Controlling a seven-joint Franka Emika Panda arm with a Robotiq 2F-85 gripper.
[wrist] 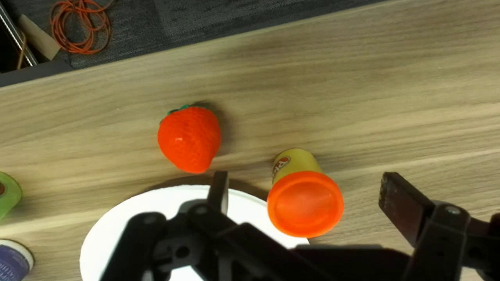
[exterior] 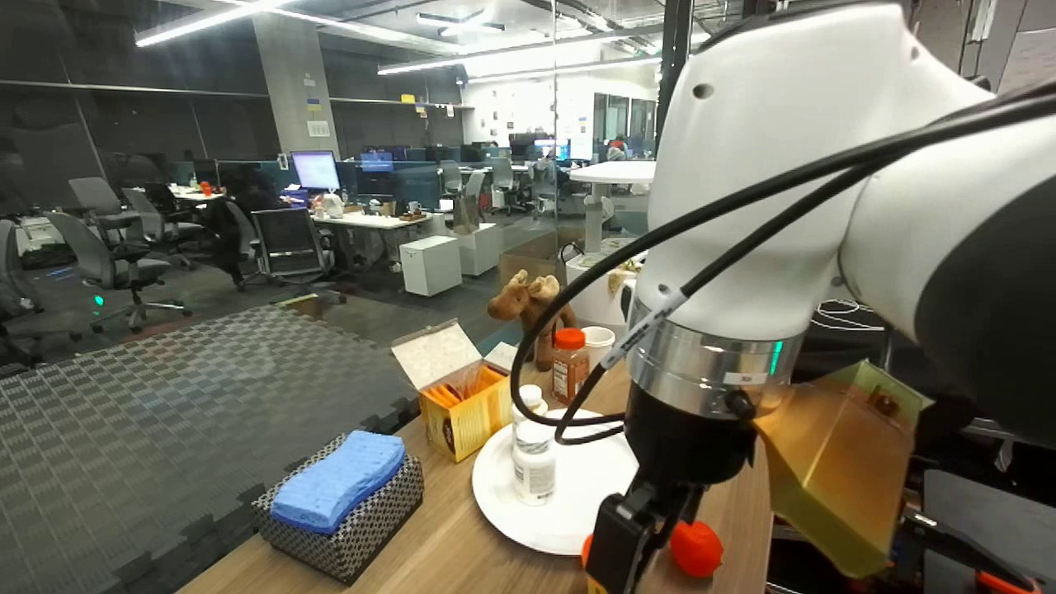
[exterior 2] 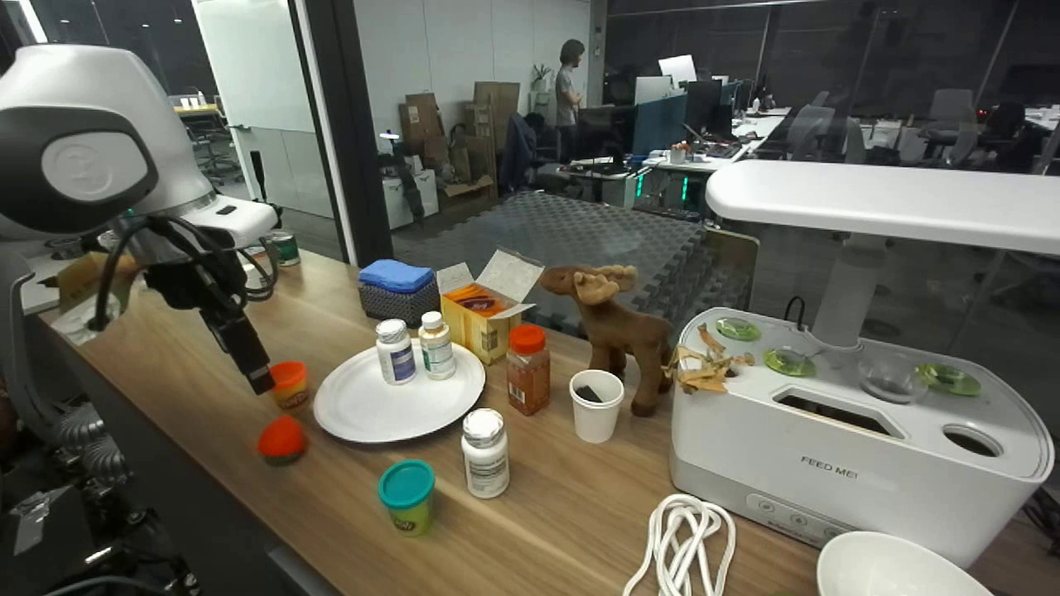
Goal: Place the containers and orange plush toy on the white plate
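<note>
The gripper (wrist: pixel 306 193) is nearest the lens in the wrist view, its fingers spread wide around an orange-lidded tub (wrist: pixel 305 205) without touching it; space shows on either side of the lid. That tub stands upright on the wooden table (wrist: pixel 351 97), just beside the white plate (exterior 2: pixel 352 414). A red strawberry (wrist: pixel 190 138) (a bit of green shows at one end) lies near the tub, also on the table. On the plate, two white pill bottles (exterior 2: pixel 397 353) stand upright, close together. A third white bottle (exterior 2: pixel 486 455) stands on the table near the plate's rim, with a teal-lidded jar (exterior 2: pixel 407 495) close by it. A red-capped bottle (exterior 2: pixel 528 372) stands near the plate too, by a yellow box (exterior: pixel 480 422) with its flaps up and orange packets (exterior: pixel 468 386) inside. The plush toy (exterior 2: pixel 623 333), a brown moose, stands on its legs on the table, well apart from the plate; in an exterior view it is partly behind a paper cup (exterior 2: pixel 595 414) and beside a white planter (exterior 2: pixel 745 451). In both exterior views a blue sponge (exterior: pixel 338 478) rests on a patterned box (exterior: pixel 371 524).
</note>
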